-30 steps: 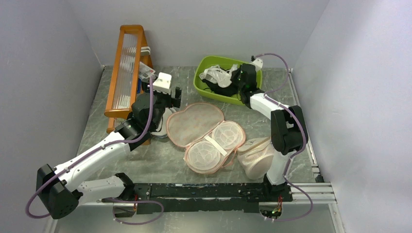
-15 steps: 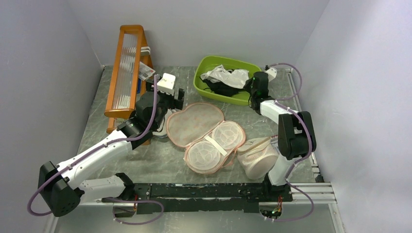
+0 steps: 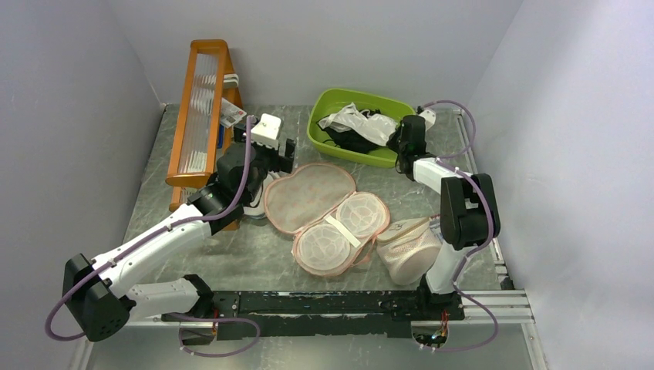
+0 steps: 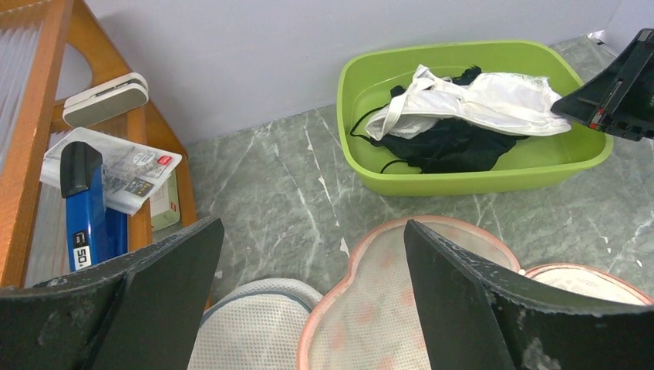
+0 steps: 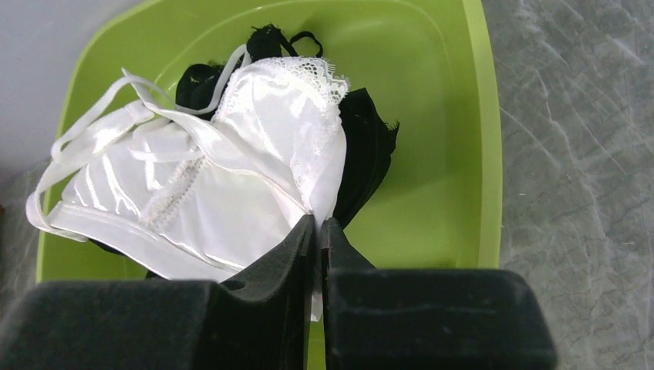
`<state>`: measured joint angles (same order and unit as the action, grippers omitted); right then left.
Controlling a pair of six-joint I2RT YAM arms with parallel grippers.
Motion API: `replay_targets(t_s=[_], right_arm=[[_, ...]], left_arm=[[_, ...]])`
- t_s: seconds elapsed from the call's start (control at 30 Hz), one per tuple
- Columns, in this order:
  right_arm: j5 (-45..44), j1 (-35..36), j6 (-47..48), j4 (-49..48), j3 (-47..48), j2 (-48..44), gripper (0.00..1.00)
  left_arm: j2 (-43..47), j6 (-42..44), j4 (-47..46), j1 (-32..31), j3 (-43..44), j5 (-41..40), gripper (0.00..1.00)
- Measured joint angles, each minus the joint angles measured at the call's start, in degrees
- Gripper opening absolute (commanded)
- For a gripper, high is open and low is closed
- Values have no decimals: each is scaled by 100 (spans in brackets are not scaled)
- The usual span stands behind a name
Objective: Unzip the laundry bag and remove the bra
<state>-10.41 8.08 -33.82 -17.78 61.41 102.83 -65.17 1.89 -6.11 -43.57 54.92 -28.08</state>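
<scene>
The bra (image 5: 216,177) looks light and limp: satiny white cloth with a lace edge and thin looped straps. It will likely drape and slide rather than hold any shape. The sheen suggests it is slippery, so a pinch on a seam, the band or the lace edge should hold better than one on the smooth cup. The straps could snag on the black garments (image 5: 362,146) under it.

It lies in the green bin (image 5: 482,154), spread over those garments, with one corner running down to the right tool (image 5: 318,223). That tool's fingers are pressed together, and a sliver of white shows between them. It appears to be pinching that corner, though only by a small bite.

The bin sits at the far side of the desk (image 3: 254,247). Nearer, the bag (image 3: 308,196) lies unzipped and folded open, print side and mesh side both showing (a white strip is visible inside it).

The left tool (image 4: 312,227) hovers over the bag's far-left lobe with its fingers spread wide and nothing between them, well apart from the bra.
</scene>
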Motion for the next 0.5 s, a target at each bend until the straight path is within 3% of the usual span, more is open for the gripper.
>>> replay_targets(t_s=[0.27,0.5], right_arm=[[175,0,195,227,61,57,18],[321,2,595,437,-63,-315,47]], left_arm=[[-24,-87,39,2,26,188,99],[-52,-136,70,2,59,278,100]])
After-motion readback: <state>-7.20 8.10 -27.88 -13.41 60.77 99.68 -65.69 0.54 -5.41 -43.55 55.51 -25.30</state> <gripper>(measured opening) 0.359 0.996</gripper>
